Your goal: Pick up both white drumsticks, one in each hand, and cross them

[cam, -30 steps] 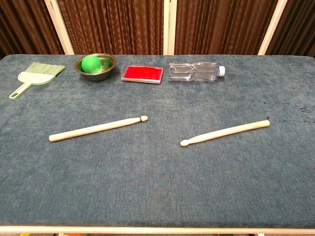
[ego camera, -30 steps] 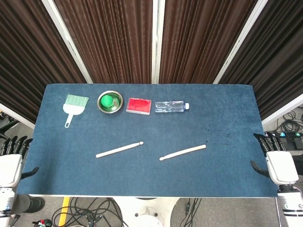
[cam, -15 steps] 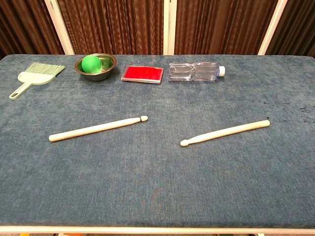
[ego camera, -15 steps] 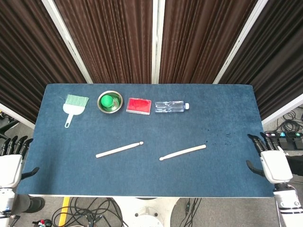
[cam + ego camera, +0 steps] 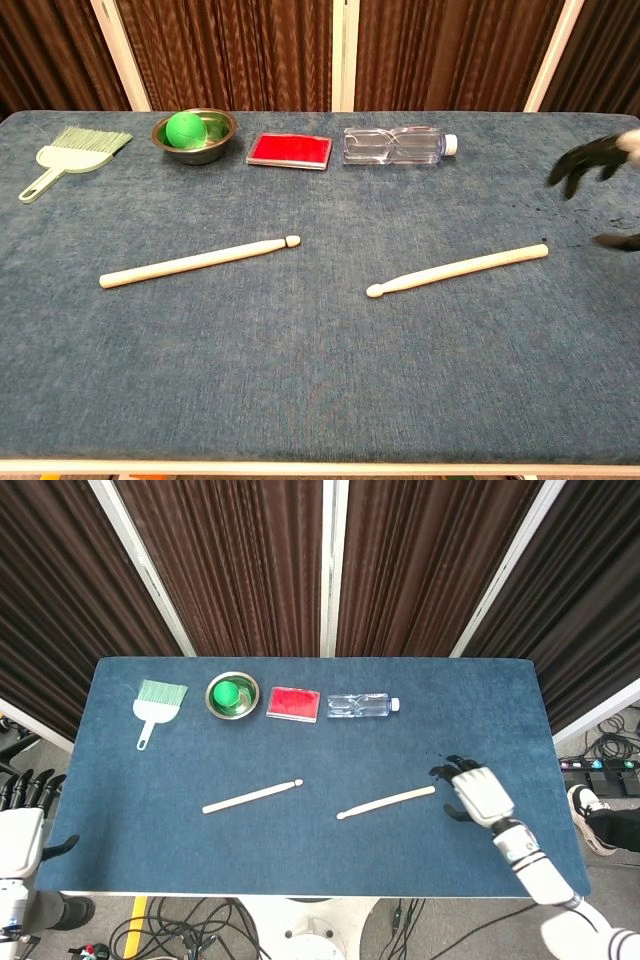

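Head view shows the right hand [image 5: 480,794] over the blue counter [image 5: 130,780], fingers [image 5: 446,772] spread and holding nothing, just beside the thick end of the right drumstick [image 5: 386,802]. Both sticks lie flat, well apart; the left drumstick [image 5: 252,796] is untouched. At the counter's edge, the left hand [image 5: 22,830] is empty, fingers apart.

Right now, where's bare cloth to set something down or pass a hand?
Free: the wide front strip between the two drumsticks and the near table edge; the band between the sticks and the back row; the far right corner past the bottle. Crowded: back left, with brush, bowl, red pad and bottle in line. The right hand hovers by the right stick's butt.
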`<state>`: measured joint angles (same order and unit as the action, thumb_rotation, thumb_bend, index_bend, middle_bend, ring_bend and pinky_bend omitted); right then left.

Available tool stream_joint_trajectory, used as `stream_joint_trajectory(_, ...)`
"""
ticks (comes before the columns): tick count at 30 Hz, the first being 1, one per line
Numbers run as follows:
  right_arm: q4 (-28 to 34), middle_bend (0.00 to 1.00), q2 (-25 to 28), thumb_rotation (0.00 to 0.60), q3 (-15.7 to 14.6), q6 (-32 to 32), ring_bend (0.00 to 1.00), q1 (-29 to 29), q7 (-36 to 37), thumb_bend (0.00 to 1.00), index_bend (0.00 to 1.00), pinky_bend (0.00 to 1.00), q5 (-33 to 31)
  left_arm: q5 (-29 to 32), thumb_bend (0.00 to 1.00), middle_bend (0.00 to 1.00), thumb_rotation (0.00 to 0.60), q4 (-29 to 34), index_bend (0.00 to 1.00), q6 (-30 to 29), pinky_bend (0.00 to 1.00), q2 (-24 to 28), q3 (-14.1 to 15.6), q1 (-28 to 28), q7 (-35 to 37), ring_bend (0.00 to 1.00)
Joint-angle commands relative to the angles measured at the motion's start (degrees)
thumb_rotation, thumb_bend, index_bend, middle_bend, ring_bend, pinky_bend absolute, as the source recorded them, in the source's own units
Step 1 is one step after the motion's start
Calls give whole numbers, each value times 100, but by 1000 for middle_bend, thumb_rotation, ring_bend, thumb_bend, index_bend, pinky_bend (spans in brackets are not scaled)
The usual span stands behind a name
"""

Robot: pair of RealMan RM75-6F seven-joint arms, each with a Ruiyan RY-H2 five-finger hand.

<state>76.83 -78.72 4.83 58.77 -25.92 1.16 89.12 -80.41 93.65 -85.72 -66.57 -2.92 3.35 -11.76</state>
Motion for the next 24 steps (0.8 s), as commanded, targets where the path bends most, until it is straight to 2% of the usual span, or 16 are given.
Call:
stream_joint_trajectory(1,-577,373,-574,600,-3,-249,178,-292,-223,148,337,301,14,29,0,104,600,6,162,18,47,15,-9,0,-3,10)
stream_joint_trajectory(7,-1055,410,-1017,600,-99,-223,216,-425,-431,164,430,317,76,68,0,104,600,-18,163,20,47,15,-14,-21,34,10)
stream_joint_trajectory(19,-1719,443,-1425,600,-224,-271,237,-563,-579,276,451,327,-2,71,0,104,600,-132,163,84,47,-27,-3,-15,131,10)
stream_joint_trajectory(24,-1854,453,-1533,600,-257,-238,243,-606,-645,285,458,328,-6,79,0,104,600,-168,163,83,47,-43,-7,-25,177,10)
